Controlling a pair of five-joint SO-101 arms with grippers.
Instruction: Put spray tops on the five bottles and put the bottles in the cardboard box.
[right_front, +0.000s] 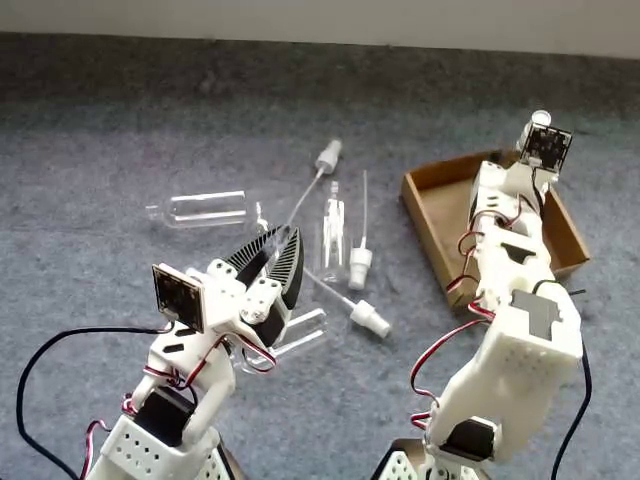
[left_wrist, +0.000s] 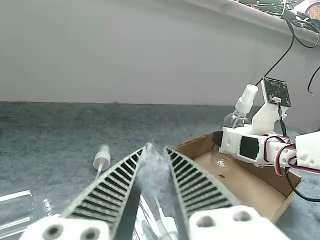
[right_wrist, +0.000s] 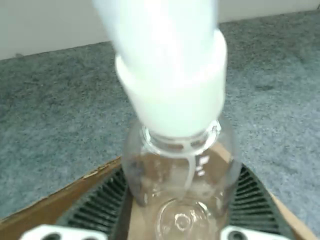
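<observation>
- The right pincer (right_wrist: 177, 197) is opening around a clear bottle (right_wrist: 175, 165).
- That bottle has a white spray top (right_wrist: 170, 75) on it.
- It is down in the cardboard box (right_front: 432, 215), at the far end of the box.
- The box sits on the gray bench (right_front: 100, 150), under the right arm.
- The left pincer (right_front: 289, 236) is near the middle of the bench. I cannot tell if it is gripping something or let go.
- A second bottle (right_front: 300, 335) lies on its side, partly under the left arm.
- A loose spray top (right_front: 370, 320) lies just beside that pincer, toward the box.
- A middle spray top (right_front: 359, 266) lies a bit farther out, next to a third bottle (right_front: 335, 232).
- A far spray top (right_front: 328, 156) lies past them.
- A bare bottle (right_front: 205, 208) lies on its side, well apart from the box.
</observation>
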